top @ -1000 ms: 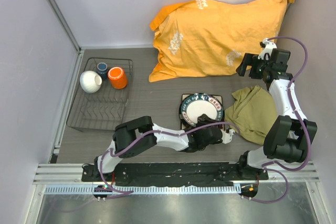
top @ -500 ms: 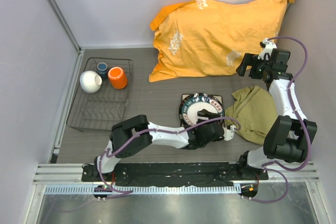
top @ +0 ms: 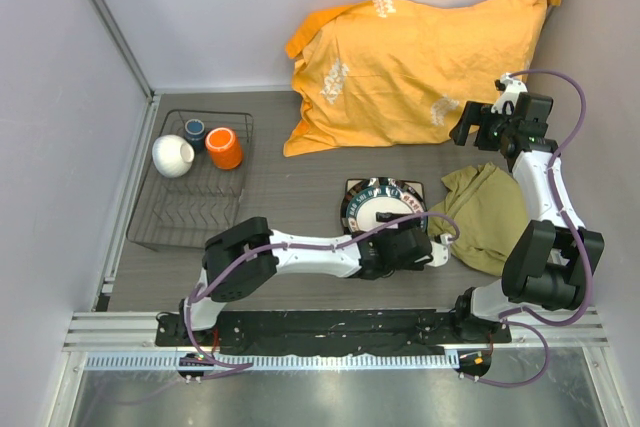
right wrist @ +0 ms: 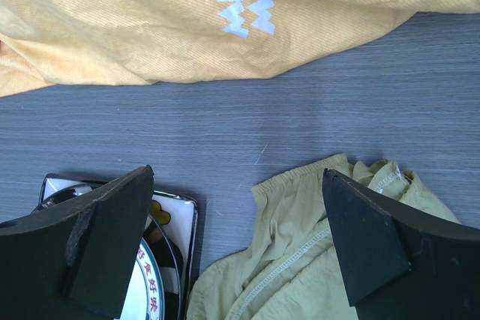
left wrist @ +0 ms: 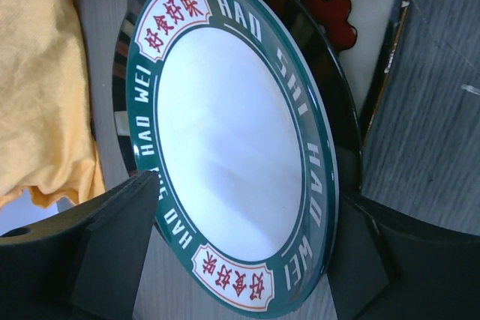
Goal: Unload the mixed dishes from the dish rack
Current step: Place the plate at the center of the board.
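Ceramic on ceramic, mid-table: risks skating the round plate (top: 375,209) off the square plate (left wrist: 352,43) beneath, or chipping both, through any sideways drag on withdrawal. Reaches low from the near left with the left gripper (left wrist: 244,200), jaws apart astride the round plate's near rim; cannot confirm contact. Holds the right gripper (right wrist: 236,185) raised at far right, jaws apart, empty. Leaves bowl (top: 172,155), mug (top: 223,148) and cup (top: 194,129) in the rack (top: 180,237) at far left.
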Motion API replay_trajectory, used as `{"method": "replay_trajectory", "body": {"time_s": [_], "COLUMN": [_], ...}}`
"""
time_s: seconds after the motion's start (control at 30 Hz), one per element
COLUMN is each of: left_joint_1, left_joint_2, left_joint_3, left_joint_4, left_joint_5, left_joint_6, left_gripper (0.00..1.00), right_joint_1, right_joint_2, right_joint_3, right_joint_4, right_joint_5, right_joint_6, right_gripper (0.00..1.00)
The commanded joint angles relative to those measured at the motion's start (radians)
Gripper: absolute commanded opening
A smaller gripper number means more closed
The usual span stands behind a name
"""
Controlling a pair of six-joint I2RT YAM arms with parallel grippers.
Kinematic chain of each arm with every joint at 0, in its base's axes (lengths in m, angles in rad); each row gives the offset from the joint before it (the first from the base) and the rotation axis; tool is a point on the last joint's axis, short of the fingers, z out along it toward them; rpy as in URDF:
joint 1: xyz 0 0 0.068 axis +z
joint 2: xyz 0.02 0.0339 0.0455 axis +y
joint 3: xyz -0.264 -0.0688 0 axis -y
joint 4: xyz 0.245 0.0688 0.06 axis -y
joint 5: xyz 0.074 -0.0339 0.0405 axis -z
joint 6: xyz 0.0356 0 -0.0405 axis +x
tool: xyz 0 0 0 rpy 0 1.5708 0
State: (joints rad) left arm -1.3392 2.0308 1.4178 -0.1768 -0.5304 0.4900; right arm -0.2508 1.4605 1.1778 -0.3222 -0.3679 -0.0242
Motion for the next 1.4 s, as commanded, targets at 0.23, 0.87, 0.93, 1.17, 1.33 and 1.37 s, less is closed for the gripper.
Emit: {"method": "replay_trajectory", "body": {"time_s": [0.23,0.87,0.93,1.17,1.33,1.37], "left_joint_1": [0.047,0.107,0.106,0.106,0.106,0.106], "left_joint_2": [-0.073,-0.073,-0.070,-0.069,-0.081,-0.087], "left_joint_3": [0.105,0.144,0.142,0.150,0.161,0.164], "left_joint_4": [-0.167,-0.228,-0.230,-0.243,-0.256,-0.259], "left_joint_5": [0.145,0.268,0.274,0.302,0.320,0.325], "left_joint_6": [-0.133,-0.209,-0.212,-0.235,-0.254,-0.258], "left_gripper": [0.87,0.86,0.86,0.86,0.86,0.86], "right_joint_1": [-0.004,-0.004,-0.004,-0.004,-0.004,-0.005], "right_joint_2": [-0.002,0.004,0.003,0.006,0.006,0.004], "right_joint_3": [0.022,0.022,0.022,0.022,0.022,0.022], "right_joint_4": [0.025,0.023,0.023,0.023,0.025,0.023], "right_joint_5": [-0.008,-0.008,-0.009,-0.008,-0.008,-0.008], "right_joint_6": [-0.003,-0.003,-0.005,-0.005,-0.005,-0.005], "right_gripper": [1.00,1.00,1.00,1.00,1.00,1.00]}}
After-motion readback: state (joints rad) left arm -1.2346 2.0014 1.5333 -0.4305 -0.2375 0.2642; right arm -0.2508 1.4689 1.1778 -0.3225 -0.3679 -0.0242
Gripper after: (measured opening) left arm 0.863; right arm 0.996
